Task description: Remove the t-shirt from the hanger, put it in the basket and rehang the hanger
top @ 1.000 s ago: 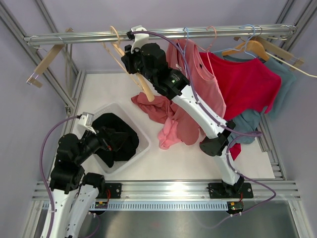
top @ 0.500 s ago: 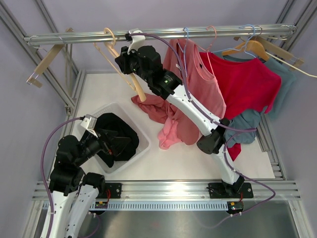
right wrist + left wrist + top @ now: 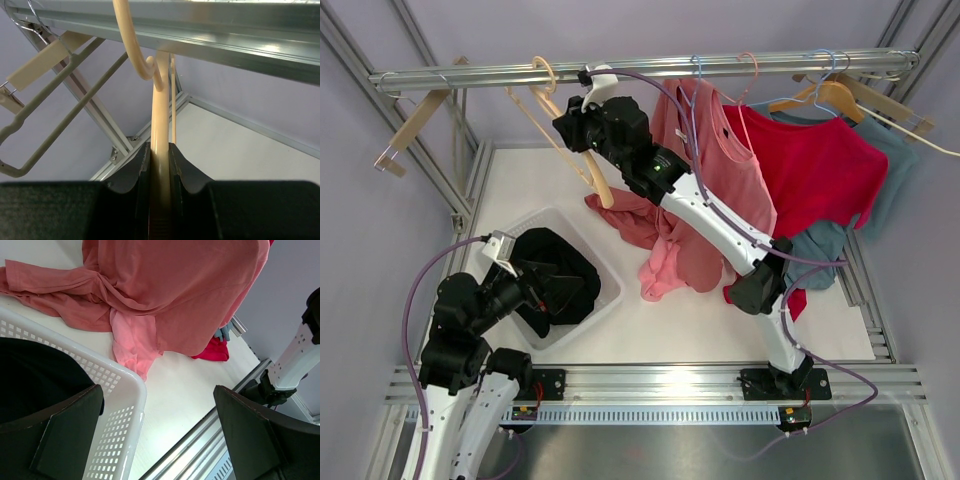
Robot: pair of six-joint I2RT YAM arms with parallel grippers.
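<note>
My right gripper (image 3: 582, 132) is shut on a bare cream plastic hanger (image 3: 563, 130) whose hook sits over the metal rail (image 3: 640, 68); in the right wrist view the hanger's arm (image 3: 160, 120) runs up between my closed fingers to the hook at the rail (image 3: 210, 30). A salmon-pink t-shirt (image 3: 665, 235) lies crumpled on the white table, off the hanger; it also shows in the left wrist view (image 3: 150, 295). My left gripper (image 3: 160, 435) is open and empty above the white basket (image 3: 120, 390), low at the front left (image 3: 535, 290).
The white basket (image 3: 605, 300) holds a black garment (image 3: 555, 275). Pink, red and blue-grey shirts hang on hangers (image 3: 820, 160) at the rail's right. Empty wooden hangers (image 3: 415, 120) hang at the left. A table rail edge (image 3: 215, 405) runs near the left gripper.
My right gripper has carried the bare hanger a little left along the rail and is still moving. The left arm has barely moved.
</note>
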